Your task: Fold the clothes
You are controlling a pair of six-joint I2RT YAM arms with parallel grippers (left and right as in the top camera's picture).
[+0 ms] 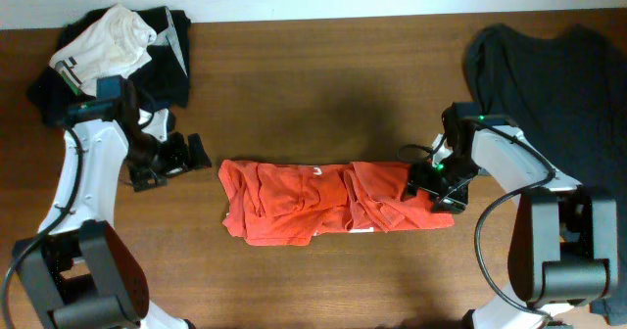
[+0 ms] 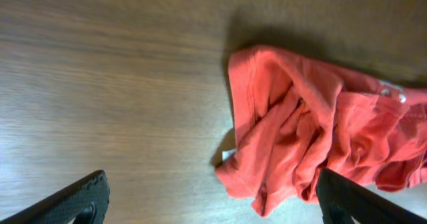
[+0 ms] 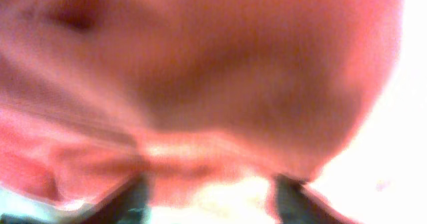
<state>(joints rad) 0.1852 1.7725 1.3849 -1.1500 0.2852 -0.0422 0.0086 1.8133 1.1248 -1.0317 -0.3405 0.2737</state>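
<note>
Two risks are being carried here. The red-orange T-shirt (image 1: 313, 207) is being met by the right gripper (image 1: 443, 184) only at its right end, so the soft fabric could be slipping free. Several crumpled layers could also be getting dragged together, bunching the cloth further instead of flattening it. In the right wrist view the frame is being filled by blurred fabric between fairly narrow fingers, and whether it is being pinched cannot be told. The left gripper (image 1: 176, 160) is being held wide open over the bare desk (image 1: 323, 84), just left of the T-shirt's left edge and apart from it. The T-shirt is being shown lying as a rumpled band across the lower centre of the overhead frame.
</note>
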